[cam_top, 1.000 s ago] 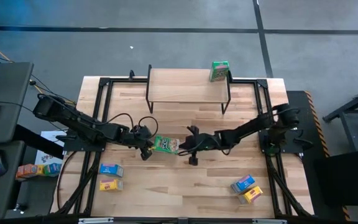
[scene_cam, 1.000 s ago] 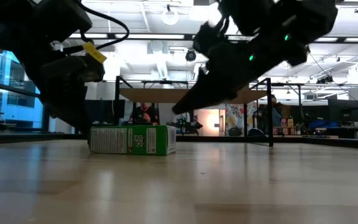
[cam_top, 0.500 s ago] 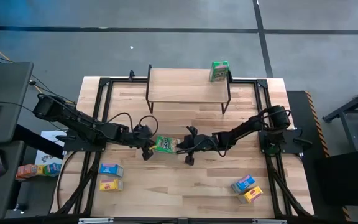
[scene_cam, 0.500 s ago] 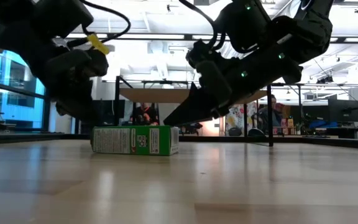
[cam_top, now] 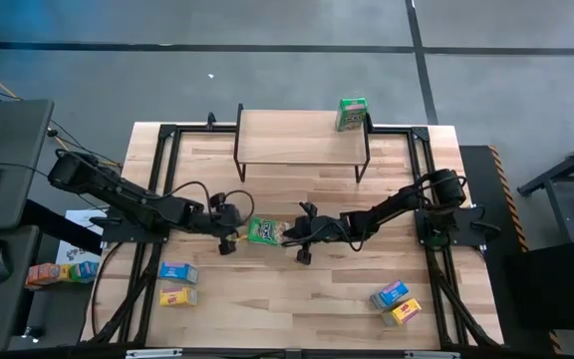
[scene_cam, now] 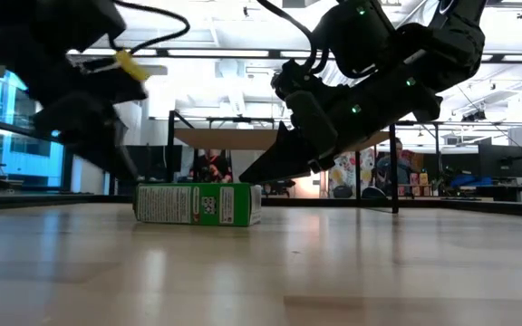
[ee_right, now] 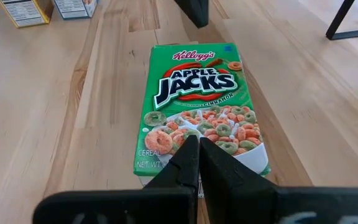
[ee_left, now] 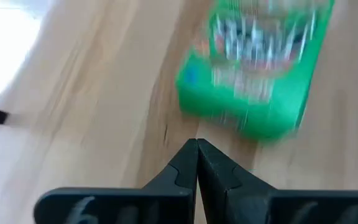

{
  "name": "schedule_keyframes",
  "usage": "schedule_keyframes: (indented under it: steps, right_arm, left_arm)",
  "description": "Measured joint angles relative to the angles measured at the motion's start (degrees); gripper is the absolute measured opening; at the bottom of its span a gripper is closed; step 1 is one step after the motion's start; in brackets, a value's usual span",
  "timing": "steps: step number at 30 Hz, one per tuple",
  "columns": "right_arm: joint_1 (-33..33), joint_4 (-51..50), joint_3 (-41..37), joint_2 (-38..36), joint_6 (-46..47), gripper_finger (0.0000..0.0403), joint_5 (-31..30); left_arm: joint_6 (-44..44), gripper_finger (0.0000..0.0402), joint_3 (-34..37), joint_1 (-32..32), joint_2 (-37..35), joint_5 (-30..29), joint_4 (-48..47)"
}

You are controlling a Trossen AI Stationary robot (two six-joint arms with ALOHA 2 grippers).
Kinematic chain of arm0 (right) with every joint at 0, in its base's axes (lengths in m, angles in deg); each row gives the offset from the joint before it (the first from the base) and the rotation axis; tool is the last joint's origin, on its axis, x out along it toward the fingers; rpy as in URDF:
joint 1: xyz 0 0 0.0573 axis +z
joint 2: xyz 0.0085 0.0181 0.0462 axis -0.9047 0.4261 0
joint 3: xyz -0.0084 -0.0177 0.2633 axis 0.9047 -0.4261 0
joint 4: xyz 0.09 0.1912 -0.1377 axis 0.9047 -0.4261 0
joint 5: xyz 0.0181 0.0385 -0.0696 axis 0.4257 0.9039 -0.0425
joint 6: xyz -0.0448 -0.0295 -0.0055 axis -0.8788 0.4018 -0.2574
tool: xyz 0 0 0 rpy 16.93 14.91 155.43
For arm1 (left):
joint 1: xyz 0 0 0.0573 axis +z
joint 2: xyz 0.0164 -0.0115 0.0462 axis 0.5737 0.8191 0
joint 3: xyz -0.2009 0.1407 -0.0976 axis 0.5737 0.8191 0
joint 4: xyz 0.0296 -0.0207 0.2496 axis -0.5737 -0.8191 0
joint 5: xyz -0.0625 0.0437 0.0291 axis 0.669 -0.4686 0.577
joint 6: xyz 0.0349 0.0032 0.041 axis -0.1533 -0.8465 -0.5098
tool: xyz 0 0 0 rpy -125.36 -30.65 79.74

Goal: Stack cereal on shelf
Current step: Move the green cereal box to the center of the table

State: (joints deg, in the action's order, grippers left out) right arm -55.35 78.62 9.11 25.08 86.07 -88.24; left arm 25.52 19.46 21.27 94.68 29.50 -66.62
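Note:
A green cereal box (cam_top: 265, 232) lies flat on the wood table, printed face up, between my two grippers. My right gripper (cam_top: 288, 236) is shut, with its tip at the box's right end. My left gripper (cam_top: 235, 239) is also shut. Its tip (ee_left: 197, 143) stands just short of the box's left end (ee_left: 229, 121), with bare wood between them. The shelf (cam_top: 287, 135) stands at the far side on thin black legs. A second green box (cam_top: 352, 113) stands upright on its right end. My right gripper's shut fingertips (ee_right: 197, 146) rest on the box's printed top face (ee_right: 197, 127), near the short end that faces the right arm. They come slanting down from the table's right side (scene_cam: 243, 179). The box lies flat on the table.
A blue box (cam_top: 174, 271) and a yellow box (cam_top: 174, 295) lie near the front left. Another blue box (cam_top: 390, 295) and yellow box (cam_top: 404, 312) lie near the front right. Black frame rails (cam_top: 163, 170) run along the table's sides. More small boxes (cam_top: 58, 271) sit off the table at left.
My right gripper has sunk until its shut tip came down at the box's right end, then kept still. My left gripper has rolled about its own axis beside the box's left end and stays shut.

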Motion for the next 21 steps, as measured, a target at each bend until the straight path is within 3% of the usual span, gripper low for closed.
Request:
schedule_keyframes:
  steps: [4,9,14,21]
  right_arm:
    - [-0.02,0.01,0.0,0.0,0.0,0.0,-0.02]
    - [-0.02,-0.01,0.0,0.0,-0.2,0.0,0.0]
    - [-0.02,-0.08,0.0,0.0,-0.07,0.0,0.02]
    - [-0.02,-0.23,-0.02,0.0,-0.01,0.0,0.02]
  left_arm:
    - [-3.87,0.0,0.02,0.21,2.11,-0.92,-0.66]
    - [-8.69,0.0,0.01,0.23,5.1,-0.86,5.12]
    - [-7.85,0.0,-0.02,1.63,8.34,4.54,6.57]
    - [-6.98,0.0,0.0,2.25,10.1,5.18,10.23]
